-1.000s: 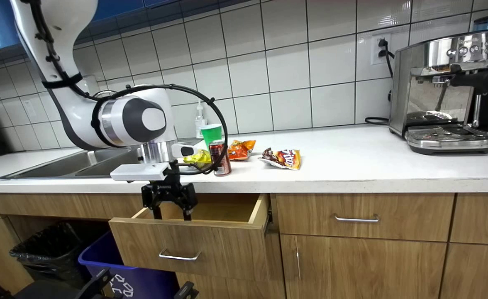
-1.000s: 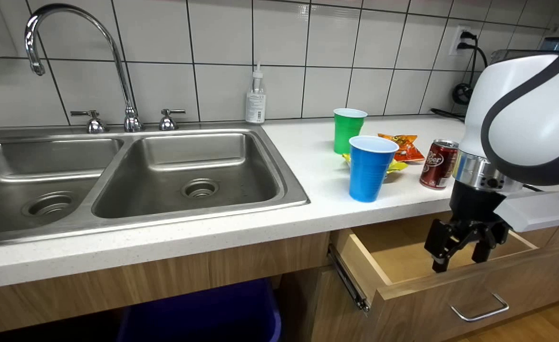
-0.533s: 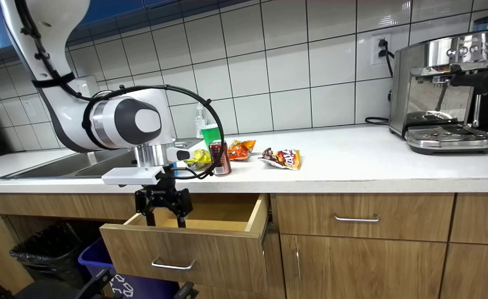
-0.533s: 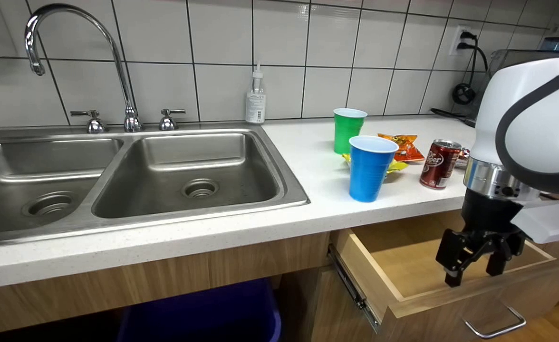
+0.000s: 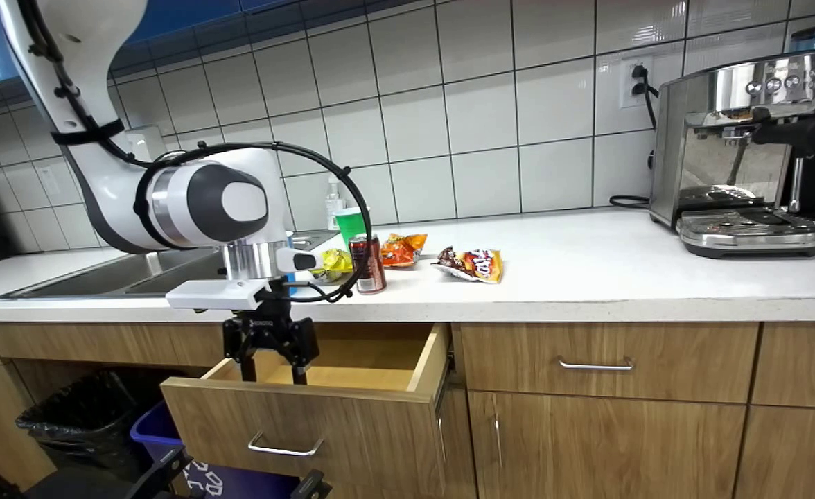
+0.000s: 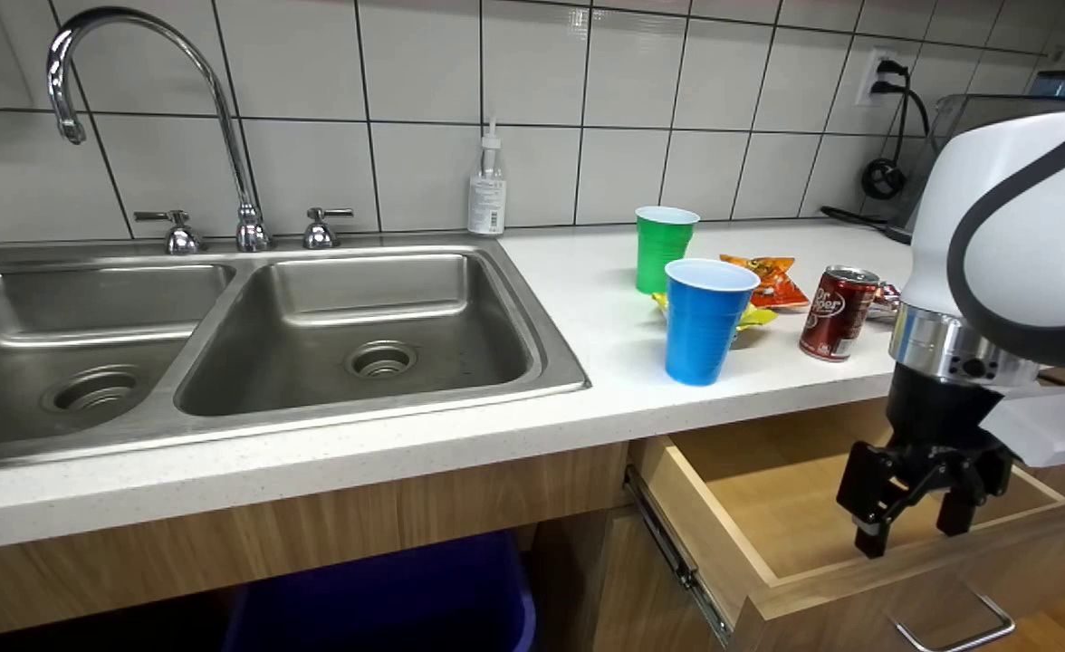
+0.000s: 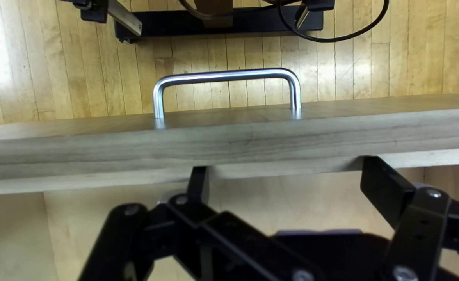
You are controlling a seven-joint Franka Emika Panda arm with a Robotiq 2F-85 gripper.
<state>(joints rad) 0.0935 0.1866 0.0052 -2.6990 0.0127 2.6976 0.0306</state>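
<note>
wide-spread gripper [image 7: 286,165] against inside of drawer front [image 7: 233,142]

drawer [image 5: 352,424]: matt wood | handle [image 7: 227,75]: polished metal | sink [image 6: 206,342]: satin metal | tiles [image 6: 532,63]: glossy

Here's the white countertop [image 5: 574,267], the steel sink [image 6: 555,353] set into it, and the blue cup [image 6: 705,326] stands upright near the front edge, just past the sink's corner! The green cup [image 6: 664,249] stands upright too, closer to the back edge. A yellow packet [image 6: 755,318] lies beside them, part hidden by the blue one. Over to the red can [image 6: 837,313], upright near the front edge, an orange packet [image 5: 402,250] behind it. Farther along, a brown-and-orange packet [image 5: 475,265] lies between the edges, and well apart stands the coffee machine [image 5: 733,156], a black cord [image 6: 854,218] at the back edge.
</note>
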